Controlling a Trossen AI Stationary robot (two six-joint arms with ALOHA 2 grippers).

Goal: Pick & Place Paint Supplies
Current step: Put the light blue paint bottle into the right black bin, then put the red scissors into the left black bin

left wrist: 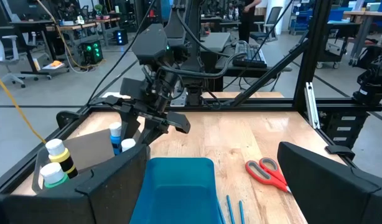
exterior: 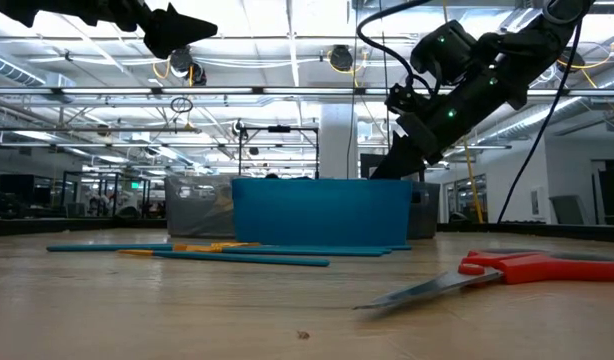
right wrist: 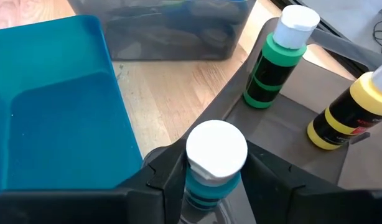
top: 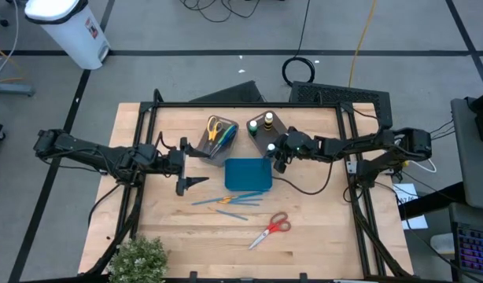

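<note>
A small paint bottle with a white cap (right wrist: 216, 148) and a blue band stands upright in the grey-brown bin (top: 282, 124) at the far right. My right gripper (right wrist: 214, 177) slants down over it, one finger on either side of its neck. A green-banded bottle (right wrist: 275, 65) and a yellow-banded bottle (right wrist: 349, 115) stand in the same bin. My left gripper (top: 186, 163) hangs open above the table's left, holding nothing. Blue and orange brushes (top: 226, 203) and red-handled scissors (top: 271, 230) lie flat on the wood. My right gripper comes at the white-capped bottle slanting down from the table's right side, with its fingers (right wrist: 172, 177) flanking the neck (right wrist: 206, 186) below the cap. The gap looks slightly wider than the cap. I cannot tell whether the fingers touch the bottle, which stands upright in the bin.
A teal rectangular tray (top: 248, 174) sits mid-table just near of the bins. A second bin (top: 219, 135) to its far left holds yellow- and blue-handled scissors. A plant (top: 135, 259) stands at the near left corner. Black frame posts (top: 352, 169) edge the table.
</note>
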